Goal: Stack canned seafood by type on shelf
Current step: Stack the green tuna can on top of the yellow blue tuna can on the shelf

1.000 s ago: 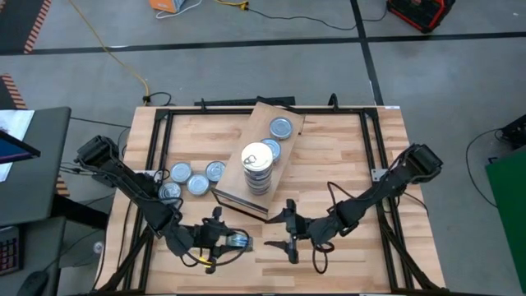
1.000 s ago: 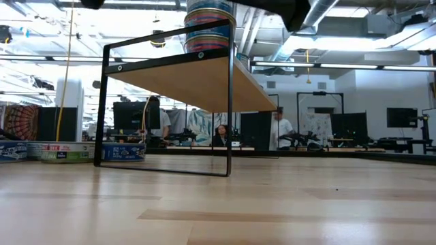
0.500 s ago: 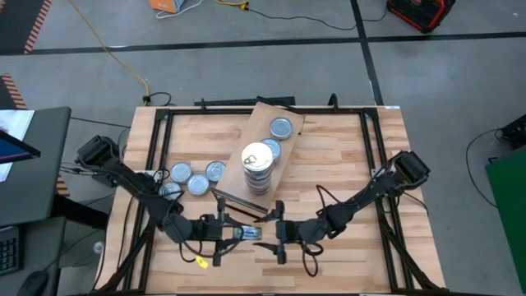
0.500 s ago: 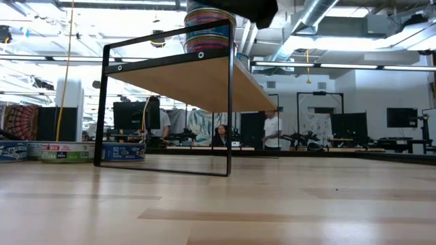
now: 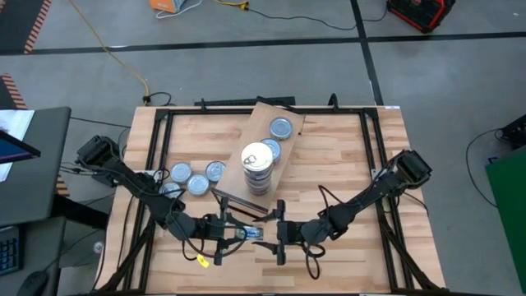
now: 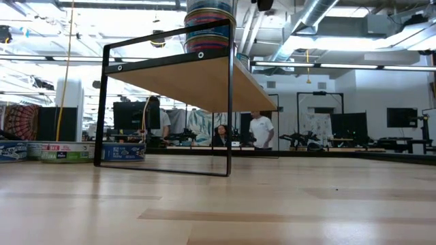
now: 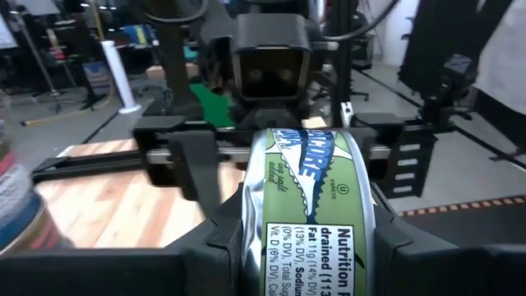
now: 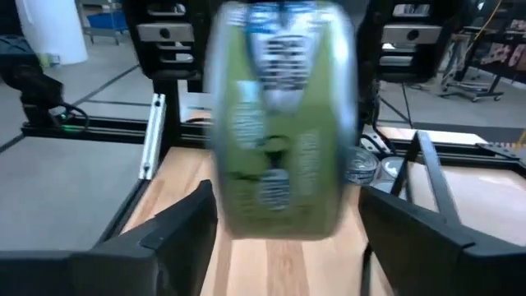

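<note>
My left gripper (image 5: 245,233) is shut on a flat tin with a green label (image 7: 311,205), held above the table's near part. My right gripper (image 5: 279,233) faces it, open, one finger on each side of the same tin (image 8: 283,123) with a small gap showing at both. The shelf (image 5: 283,148) is a light-wood board on a dark frame (image 6: 230,102). It carries a stack of tins (image 5: 257,168) topped by a pale pull-tab lid, and two single blue-grey tins (image 5: 281,127) (image 5: 269,148). My left gripper pinches the tin's two flat faces (image 7: 246,222) between its two fingers, which come in level from the table's left. The tin stands on edge, its labelled side wall toward the wrist camera, lifted clear of the table.
Several loose blue-grey tins (image 5: 197,182) lie flat on the table left of the shelf and show in the low view (image 6: 65,151) too. The black frame rails (image 5: 156,164) run along the table's sides. People stand in the room behind.
My right gripper has gone toward the table's left, rolling at the wrist, and now has its fingers around the tin. My left gripper has carried the tin a little toward the table's right and rolled it.
</note>
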Robot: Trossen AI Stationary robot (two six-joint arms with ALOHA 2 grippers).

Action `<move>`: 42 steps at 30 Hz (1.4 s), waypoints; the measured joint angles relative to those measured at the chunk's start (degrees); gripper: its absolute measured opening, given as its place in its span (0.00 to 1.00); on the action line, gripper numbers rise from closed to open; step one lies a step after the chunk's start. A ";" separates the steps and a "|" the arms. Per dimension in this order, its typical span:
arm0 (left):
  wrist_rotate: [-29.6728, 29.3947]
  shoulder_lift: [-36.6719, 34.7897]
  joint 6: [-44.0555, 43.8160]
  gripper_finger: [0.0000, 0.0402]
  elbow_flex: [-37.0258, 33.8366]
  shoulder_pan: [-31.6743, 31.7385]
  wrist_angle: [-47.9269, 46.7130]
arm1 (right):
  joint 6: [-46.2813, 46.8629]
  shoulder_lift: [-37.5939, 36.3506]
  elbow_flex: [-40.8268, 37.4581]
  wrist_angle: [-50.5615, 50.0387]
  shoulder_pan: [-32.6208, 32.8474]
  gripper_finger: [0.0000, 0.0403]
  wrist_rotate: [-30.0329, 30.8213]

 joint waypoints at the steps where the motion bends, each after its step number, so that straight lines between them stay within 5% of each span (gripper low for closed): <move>1: 0.33 0.00 0.10 0.33 0.00 0.00 -0.28 | -0.17 -0.09 0.00 0.18 -0.02 0.75 -0.10; 11: -0.07 -0.02 0.68 0.38 0.04 0.04 -4.29 | -0.75 -0.11 -0.02 -0.29 -0.26 0.41 -0.06; 21: -2.66 -6.84 3.57 0.69 0.04 -1.13 -5.94 | 1.06 -3.31 -0.02 -6.79 0.79 0.40 0.19; 28: -2.94 -11.36 2.92 0.71 0.13 -5.92 -14.25 | 7.77 -11.69 -0.02 -19.45 3.58 0.43 0.60; 33: -3.46 -9.09 -5.51 0.71 0.07 -8.11 -22.17 | 13.26 -15.86 -0.02 -32.02 7.40 0.41 9.10; 37: -3.34 -7.15 -7.46 0.71 0.02 -9.75 -24.09 | 23.33 -20.70 -0.02 -47.23 8.96 0.41 15.48; 42: -3.17 -6.54 -7.04 0.71 0.02 -10.34 -25.97 | 38.31 -29.25 -0.02 -62.58 5.63 0.44 16.10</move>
